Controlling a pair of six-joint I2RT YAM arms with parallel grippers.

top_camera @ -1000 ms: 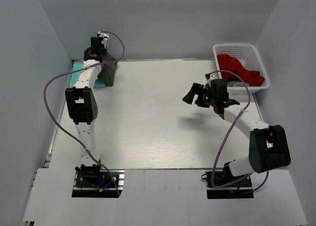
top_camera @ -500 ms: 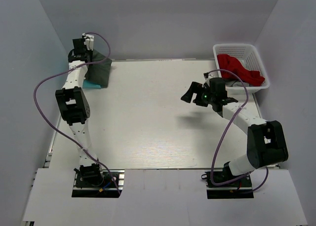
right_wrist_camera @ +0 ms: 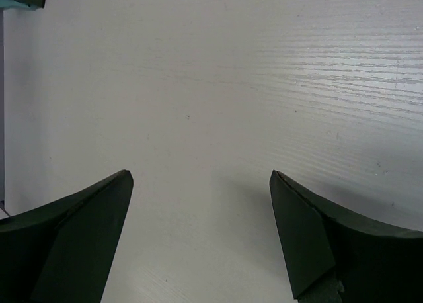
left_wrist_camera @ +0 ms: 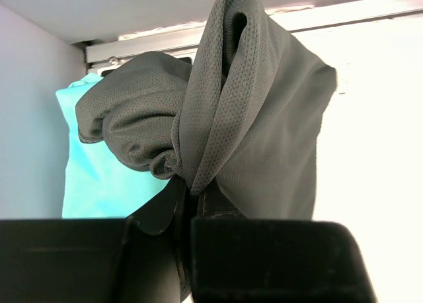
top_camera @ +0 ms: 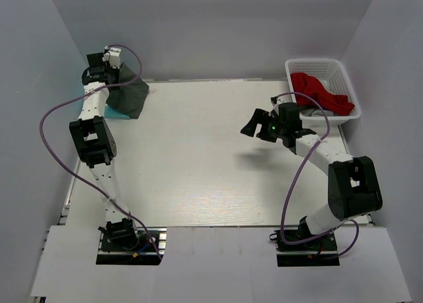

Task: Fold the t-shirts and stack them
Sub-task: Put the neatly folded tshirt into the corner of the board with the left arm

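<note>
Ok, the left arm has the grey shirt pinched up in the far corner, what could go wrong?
The grey shirt hangs bunched from the left gripper, so it may land crumpled, not flat, on the teal shirt. It could also drag that teal shirt askew. The right gripper, open and far off, cannot steady anything.

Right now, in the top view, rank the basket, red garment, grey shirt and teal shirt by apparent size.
Largest: white basket.
Next: red garment and grey shirt, too alike to rank, and the grey one hangs lifted nearer the camera.
Smallest: teal shirt, mostly hidden, only slivers showing.
</note>
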